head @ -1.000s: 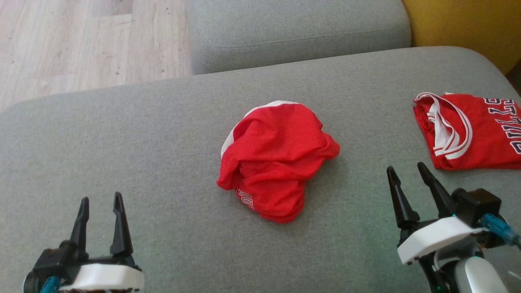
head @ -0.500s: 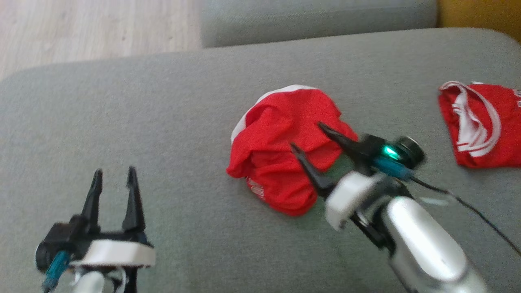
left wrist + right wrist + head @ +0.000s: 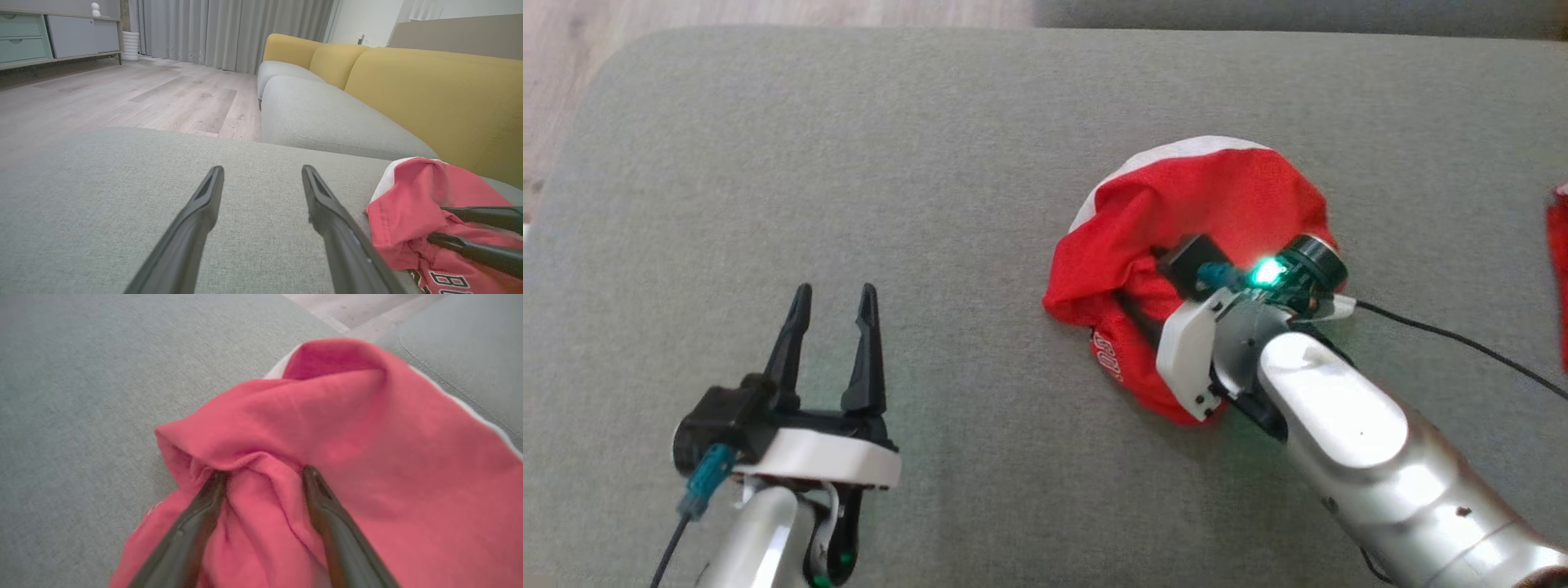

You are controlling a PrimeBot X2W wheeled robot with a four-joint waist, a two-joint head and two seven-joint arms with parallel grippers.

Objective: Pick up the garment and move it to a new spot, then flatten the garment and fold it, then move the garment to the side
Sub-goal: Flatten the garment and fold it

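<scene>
The seat is a broad grey cushion [image 3: 849, 163] of coarse woven cloth with rounded corners. Behind it in the left wrist view stand smooth mustard-yellow backrests [image 3: 429, 94], and pale wood-plank flooring [image 3: 122, 94] lies beyond. The garment [image 3: 1201, 204] is thin, soft red knit, bunched into a rounded heap right of centre on the cushion in the head view. The right gripper [image 3: 265, 473] comes in from about 5 o'clock on its silver forearm. Its two tapered dark fingers are spread apart and their tips press into the folds, with a ridge of cloth standing between them that is not yet pinched. The left gripper [image 3: 837, 294] hovers over bare cushion with its jaws wide, holding nothing; the heap lies at about 2 o'clock from it, well apart. A white band edges the heap from 10 to 12 o'clock, and white-outlined lettering shows at its 7 o'clock side. Deep creases run across the top. A sliver of a second red cloth [image 3: 1558, 278] sits at the 3 o'clock edge.
</scene>
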